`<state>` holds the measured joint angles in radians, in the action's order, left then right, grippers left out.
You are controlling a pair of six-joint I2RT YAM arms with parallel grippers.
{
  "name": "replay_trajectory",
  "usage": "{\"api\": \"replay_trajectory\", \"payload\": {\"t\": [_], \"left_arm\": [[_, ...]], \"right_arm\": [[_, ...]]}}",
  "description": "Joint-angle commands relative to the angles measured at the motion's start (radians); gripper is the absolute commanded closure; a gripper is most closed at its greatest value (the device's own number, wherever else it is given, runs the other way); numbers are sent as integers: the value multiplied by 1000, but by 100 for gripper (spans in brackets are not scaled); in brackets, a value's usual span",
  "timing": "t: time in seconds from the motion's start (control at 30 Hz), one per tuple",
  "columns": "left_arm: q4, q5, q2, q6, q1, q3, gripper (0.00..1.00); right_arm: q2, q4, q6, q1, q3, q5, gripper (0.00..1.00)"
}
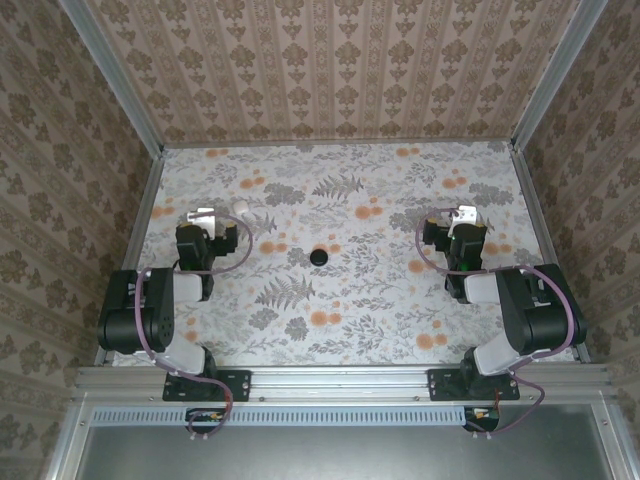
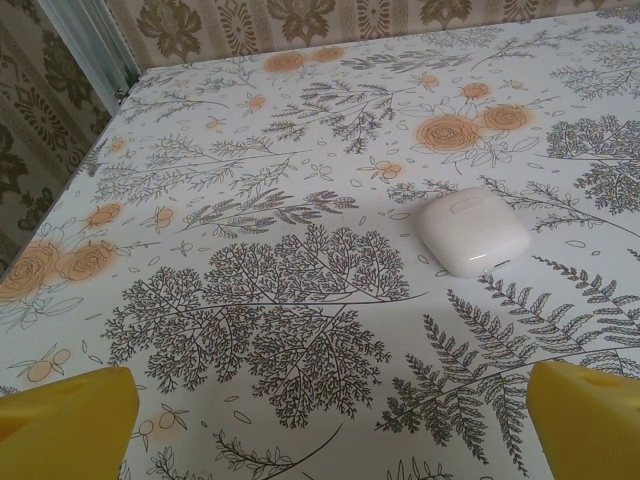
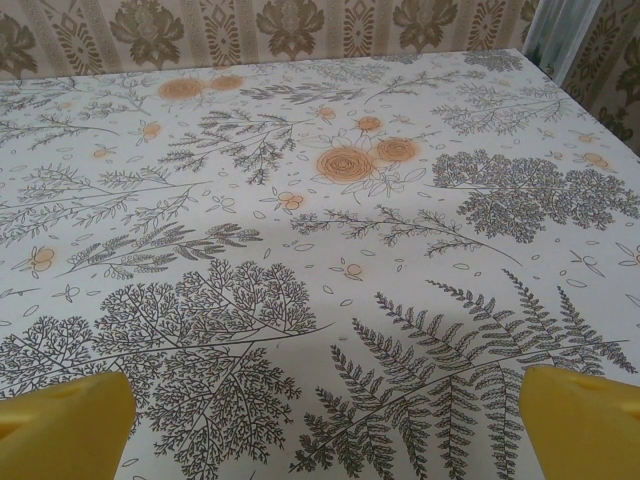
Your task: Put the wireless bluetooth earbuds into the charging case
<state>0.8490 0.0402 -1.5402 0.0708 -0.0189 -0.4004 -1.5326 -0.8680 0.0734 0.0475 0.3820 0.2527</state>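
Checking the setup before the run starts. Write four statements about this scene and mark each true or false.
1. The white charging case lies closed on the table, ahead of the left gripper. True.
2. The left gripper holds the case. False: its jaws stand open and the case lies apart from them.
3. A small black object lies near the middle of the table. True.
4. The right gripper is shut. False: it is open, with nothing between its fingers.

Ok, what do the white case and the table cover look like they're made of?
The white case: likely hard plastic, smooth and glossy; soft highlights along its rounded edge. The table cover: probably printed vinyl or paper, flat and matte; floral print, no weave visible.
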Motion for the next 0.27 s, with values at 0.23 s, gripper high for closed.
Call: {"api": "replay_trajectory", "payload": {"t": [0.23], "left_arm": [[-2,-14,4,-22,0,-6,0]], "right_arm": [[-1,1,-36,-16,21,-133,0]]}}
